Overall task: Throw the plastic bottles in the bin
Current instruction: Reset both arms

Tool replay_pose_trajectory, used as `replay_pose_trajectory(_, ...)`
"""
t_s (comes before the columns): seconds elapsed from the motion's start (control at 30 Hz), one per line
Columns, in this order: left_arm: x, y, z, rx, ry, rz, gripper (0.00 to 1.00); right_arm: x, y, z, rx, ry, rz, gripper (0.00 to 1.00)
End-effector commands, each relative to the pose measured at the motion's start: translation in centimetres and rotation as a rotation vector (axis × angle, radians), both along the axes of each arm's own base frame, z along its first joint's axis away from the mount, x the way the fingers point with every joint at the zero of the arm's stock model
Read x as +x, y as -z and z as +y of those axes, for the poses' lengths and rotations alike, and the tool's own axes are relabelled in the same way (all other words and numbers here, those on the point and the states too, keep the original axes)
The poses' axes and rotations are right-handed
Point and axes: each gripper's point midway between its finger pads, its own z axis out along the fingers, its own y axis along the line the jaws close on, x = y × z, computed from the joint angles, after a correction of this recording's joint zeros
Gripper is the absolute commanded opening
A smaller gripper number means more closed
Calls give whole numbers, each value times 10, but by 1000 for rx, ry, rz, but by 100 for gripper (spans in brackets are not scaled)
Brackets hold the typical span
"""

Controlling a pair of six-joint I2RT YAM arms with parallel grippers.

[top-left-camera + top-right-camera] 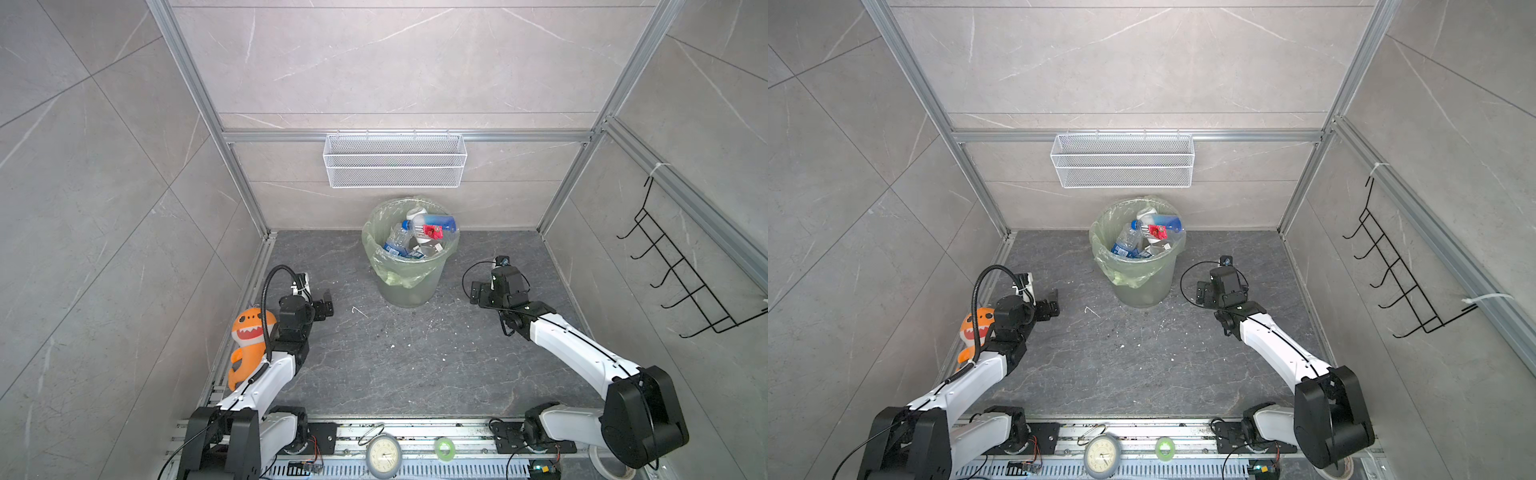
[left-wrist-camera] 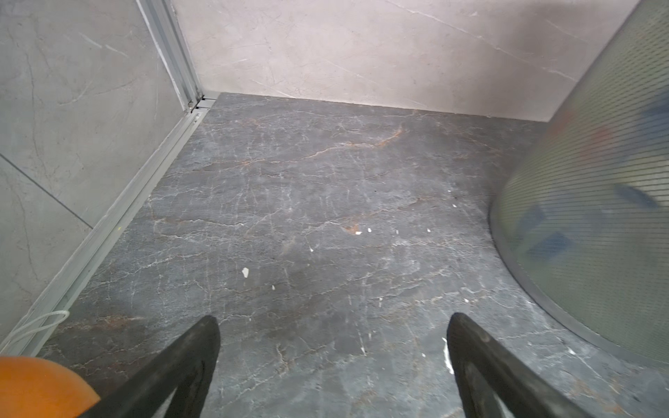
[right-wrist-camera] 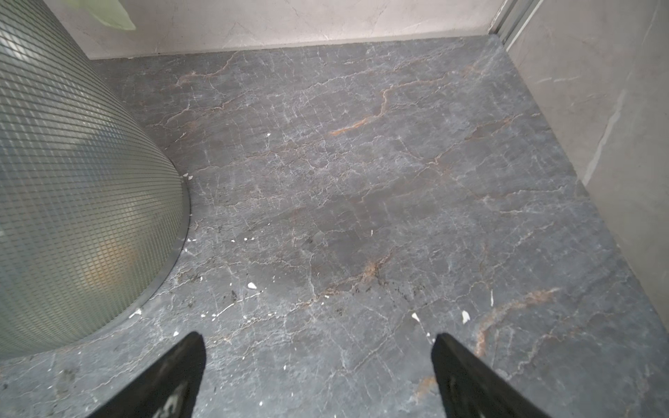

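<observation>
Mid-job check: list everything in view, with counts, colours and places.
bin: one, grey-green with pale green liner, floor by back wall
plastic bottles: several, clear with blue or red labels, in bin
plush toy: one, orange, by left wall
wire basket: one, white, back wall above bin
hook rack: one, black, right wall
clock: one, pale face, front rail
tape roll: one, green, front rail
left gripper: one, black, open, empty, over floor
right gripper: one, black, open, empty, over floor

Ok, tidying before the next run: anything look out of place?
The orange plush shark sits tucked between the left arm and the wall. White flecks litter the floor; bottles are piled to the bin rim.
</observation>
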Motion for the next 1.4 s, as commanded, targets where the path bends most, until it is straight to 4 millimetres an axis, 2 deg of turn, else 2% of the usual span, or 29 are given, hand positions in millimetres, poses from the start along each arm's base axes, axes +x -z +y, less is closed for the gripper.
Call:
replay_pose_trajectory(0.0,6,-9,6,0,16,-93,100,3,-3,-10,-56,21,-59,100)
replay_pose_trajectory(0.2,6,-7,14,-19,14,-91,100,2,-1,-20,-115,40,-105,100)
replay_pose_trajectory(0.37,2,-3,20,38,-4,-77,100,1,4,-24,-144,41,-137,100)
replay_pose_trajectory(0.53,2,22,31,56,-22,-62,100,5,9,-26,-170,35,-138,100)
replay_pose_trajectory(0.67,5,30,45,-26,-26,-101,100,7,11,-26,-171,25,-167,100)
replay_pose_trajectory(0.8,14,43,44,-54,14,-69,100,10,14,-34,-174,46,-201,100)
replay_pose_trajectory(0.93,19,53,46,-72,16,-48,100,15,19,-31,-174,9,-212,100)
replay_pose_trajectory(1.37,25,57,42,-42,33,-5,100,11,28,-22,-184,-75,-308,100)
